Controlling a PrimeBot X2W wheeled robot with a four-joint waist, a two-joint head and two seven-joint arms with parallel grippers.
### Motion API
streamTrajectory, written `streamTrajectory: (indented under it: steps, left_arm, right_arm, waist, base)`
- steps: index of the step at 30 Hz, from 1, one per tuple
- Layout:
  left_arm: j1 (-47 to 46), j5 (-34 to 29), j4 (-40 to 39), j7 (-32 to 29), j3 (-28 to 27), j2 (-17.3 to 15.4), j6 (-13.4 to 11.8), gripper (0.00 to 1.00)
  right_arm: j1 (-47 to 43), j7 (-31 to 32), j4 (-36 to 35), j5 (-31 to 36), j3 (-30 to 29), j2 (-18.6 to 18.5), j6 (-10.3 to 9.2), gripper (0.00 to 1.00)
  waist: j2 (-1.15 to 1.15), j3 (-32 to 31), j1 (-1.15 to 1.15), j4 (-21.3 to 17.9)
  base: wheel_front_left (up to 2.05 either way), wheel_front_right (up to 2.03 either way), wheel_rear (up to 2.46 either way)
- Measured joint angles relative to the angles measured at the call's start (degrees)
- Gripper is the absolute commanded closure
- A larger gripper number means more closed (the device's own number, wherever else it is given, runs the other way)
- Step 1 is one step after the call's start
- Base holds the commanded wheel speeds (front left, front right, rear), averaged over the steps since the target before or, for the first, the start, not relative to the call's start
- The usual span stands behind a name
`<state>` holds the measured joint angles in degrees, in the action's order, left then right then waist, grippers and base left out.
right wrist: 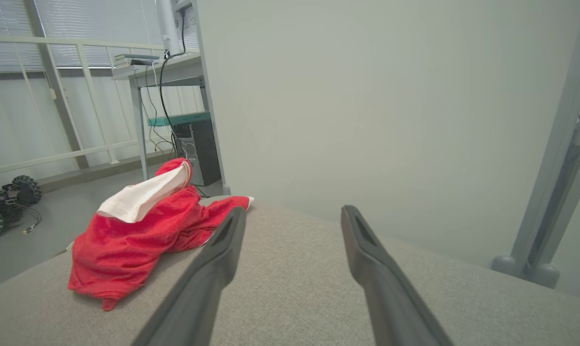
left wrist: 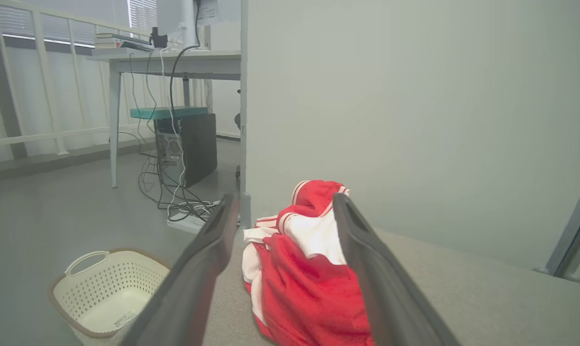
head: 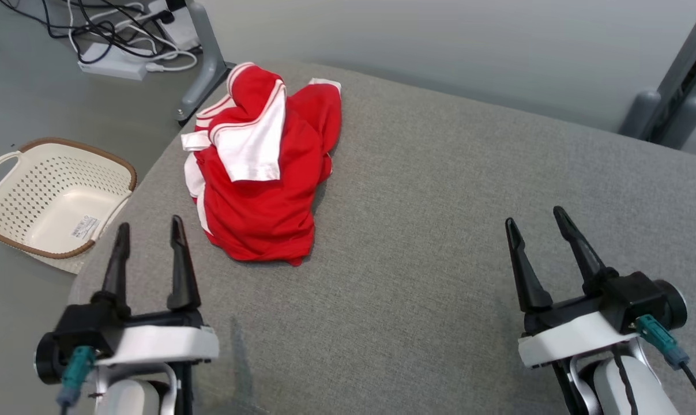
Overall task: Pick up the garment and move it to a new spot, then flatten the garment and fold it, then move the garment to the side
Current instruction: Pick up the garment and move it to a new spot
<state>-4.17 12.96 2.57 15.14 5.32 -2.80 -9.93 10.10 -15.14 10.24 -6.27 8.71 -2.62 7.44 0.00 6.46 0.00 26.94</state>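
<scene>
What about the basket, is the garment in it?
No, the red garment lies crumpled on the grey cushion, and the basket on the floor beside it holds no clothing.

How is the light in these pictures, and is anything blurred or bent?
Head view: soft, even light; the red garment throws only a thin shadow on the grey cushion. Left wrist view: the window is washed out, and the fingers of the left claw look soft. Right wrist view: the grey post leans, likely lens bending.
</scene>
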Motion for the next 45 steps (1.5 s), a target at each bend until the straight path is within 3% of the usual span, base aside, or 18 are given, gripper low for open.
streamTrajectory:
  steps: [4, 7, 9, 19, 35, 36, 37, 38, 45]
  left_arm:
    - [-3.7, 2.5, 3.1, 0.0, -2.7, -0.1, 1.5, 0.00]
    - [-10.8, 2.4, 10.8, -0.2, -3.5, -2.5, 5.3, 0.00]
    - [-17.1, 3.1, 16.3, -4.3, -3.6, -5.7, 8.0, 0.00]
    - [-34.9, 8.2, 29.1, -20.1, -1.8, -11.9, 15.6, 0.00]
    - [-47.0, 11.7, 45.8, -31.5, 2.7, -16.4, 17.2, 0.00]
    - [-47.3, 12.1, 46.6, -31.6, 2.8, -16.4, 17.2, 0.27]
    - [-47.7, 12.5, 47.3, -31.7, 2.8, -16.5, 17.2, 0.27]
    - [-48.1, 12.9, 48.0, -31.8, 2.8, -16.5, 17.2, 1.00]
    - [-49.1, 14.2, 50.1, -30.9, 4.2, -16.6, 17.2, 1.00]
  right_arm:
    - [1.7, 0.0, -1.0, 1.9, -0.7, -0.4, 0.00, 0.00]
    - [4.1, 0.0, -2.5, 3.2, -2.1, -1.8, 0.04, 0.00]
    - [5.6, 0.0, -3.5, 3.8, -2.1, -2.7, 0.04, 0.00]
    - [7.5, 0.0, -4.3, 4.4, -1.0, -3.3, 0.04, 0.00]
    - [9.6, 0.0, -4.8, 5.3, -0.1, -3.5, 0.04, 0.00]
    - [9.6, 0.0, -4.8, 5.3, -0.2, -3.4, 0.04, 0.00]
    - [9.6, 0.0, -4.8, 5.3, -0.2, -3.4, 0.04, 0.00]
    - [9.6, 0.0, -4.8, 5.3, -0.3, -3.4, 0.04, 0.00]
    - [9.6, 0.0, -4.4, 5.2, -0.4, -2.9, 0.04, 0.00]
  waist:
    - [0.00, 2.7, 0.00, -1.0]
    - [0.00, 6.8, 0.00, -2.7]
    - [0.00, 9.9, 0.00, -4.1]
    - [0.00, 17.9, 0.00, -9.2]
    - [0.00, 22.8, 0.00, -13.6]
    - [0.00, 22.9, 0.00, -13.7]
    - [0.00, 22.9, 0.00, -13.8]
    - [0.00, 22.9, 0.00, -13.8]
    - [0.00, 22.1, 0.00, -13.7]
  base:
    - [0.00, 0.00, 0.00]
    - [0.00, 0.00, 0.00]
    - [0.00, 0.00, 0.00]
    - [0.00, 0.00, 0.00]
    - [0.00, 0.00, 0.00]
    - [0.00, 0.00, 0.00]
    - [0.00, 0.00, 0.00]
    - [0.00, 0.00, 0.00]
    - [0.00, 0.00, 0.00]
